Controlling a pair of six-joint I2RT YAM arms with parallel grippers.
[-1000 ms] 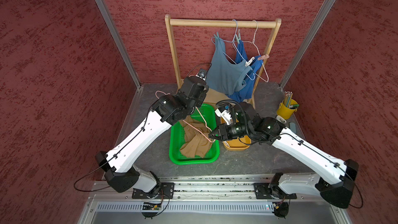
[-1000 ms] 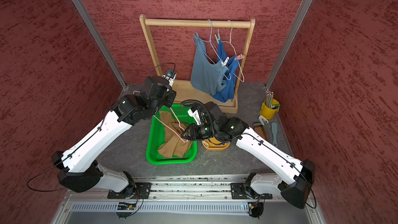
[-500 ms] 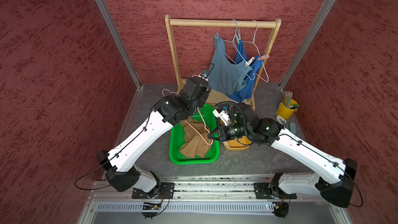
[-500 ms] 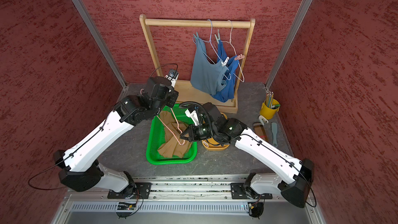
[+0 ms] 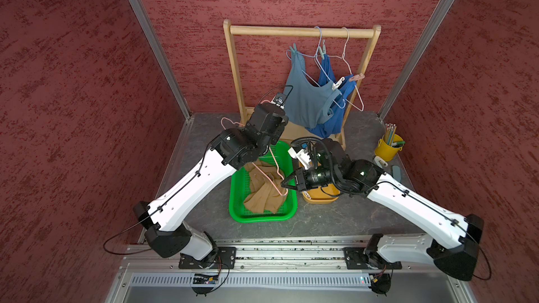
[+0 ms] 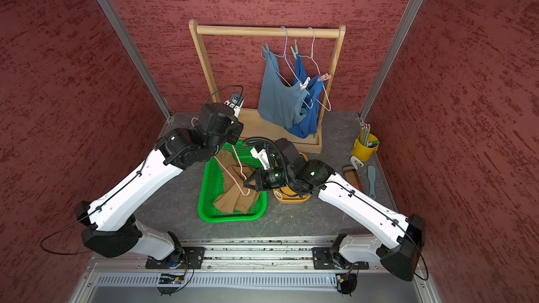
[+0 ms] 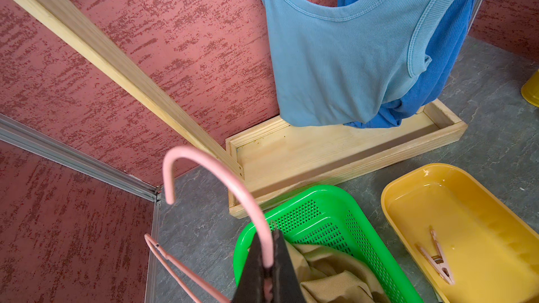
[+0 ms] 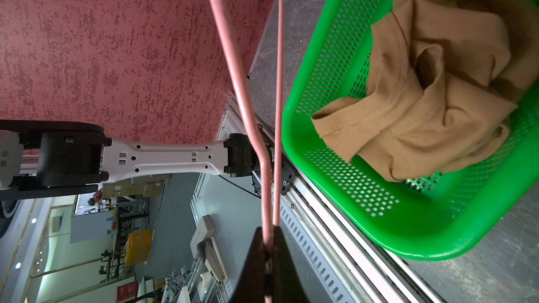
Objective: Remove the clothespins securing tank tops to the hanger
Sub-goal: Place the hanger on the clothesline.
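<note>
Left tool (image 7: 267,253) clamps the neck of the pink wire hanger (image 7: 230,182); right tool (image 8: 267,239) pinches its end corner. Lower centre, the tan-brown fabric tank top (image 5: 262,192) lies in the green perforated plastic basket (image 5: 234,199). Upper centre, the grey-blue tank top (image 5: 306,100) and royal blue tank top (image 5: 335,118) hang pegged by small plastic clothespins (image 5: 357,77); one pink clothespin (image 7: 437,257) lies in the yellow tray (image 7: 466,199).

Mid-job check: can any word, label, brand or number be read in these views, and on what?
No text is readable in any view.
Small label on the left arm's black joint housing: too small to read.
Red sign in the room behind the rig: blurred, unreadable.
</note>
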